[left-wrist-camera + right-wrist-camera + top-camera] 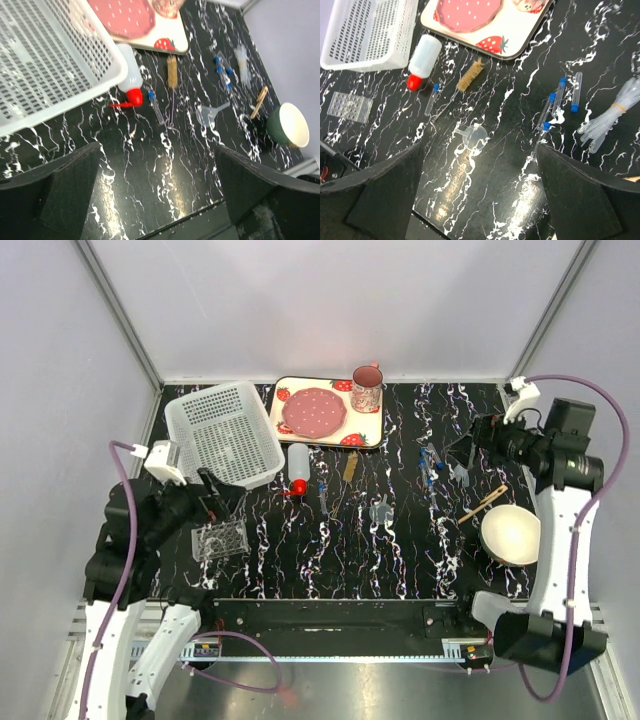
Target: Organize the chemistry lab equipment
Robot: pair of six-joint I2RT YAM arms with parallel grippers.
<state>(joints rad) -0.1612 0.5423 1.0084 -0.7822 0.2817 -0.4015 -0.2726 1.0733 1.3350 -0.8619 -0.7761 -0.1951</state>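
The red-capped white bottle (297, 468) lies on the black marbled table beside a single blue-tipped tube (432, 99) and a tan bristle brush (469, 79). A clear funnel (475, 135) lies mid-table. More blue-tipped tubes (560, 97) and a bundle of clear pipettes (612, 117) lie to the right. A wooden clamp lies near the cream bowl. The clear grid rack (220, 540) sits at the front left. My left gripper (157, 185) hovers open just behind the rack. My right gripper (480, 190) hangs open above the table's right side. Neither holds anything.
A white perforated basket (225, 432) stands at the back left. The strawberry tray (330, 412) with a pink plate and mug (367, 388) sits at the back centre. A cream bowl (511, 534) is at the right front. The table's front edge runs below both grippers.
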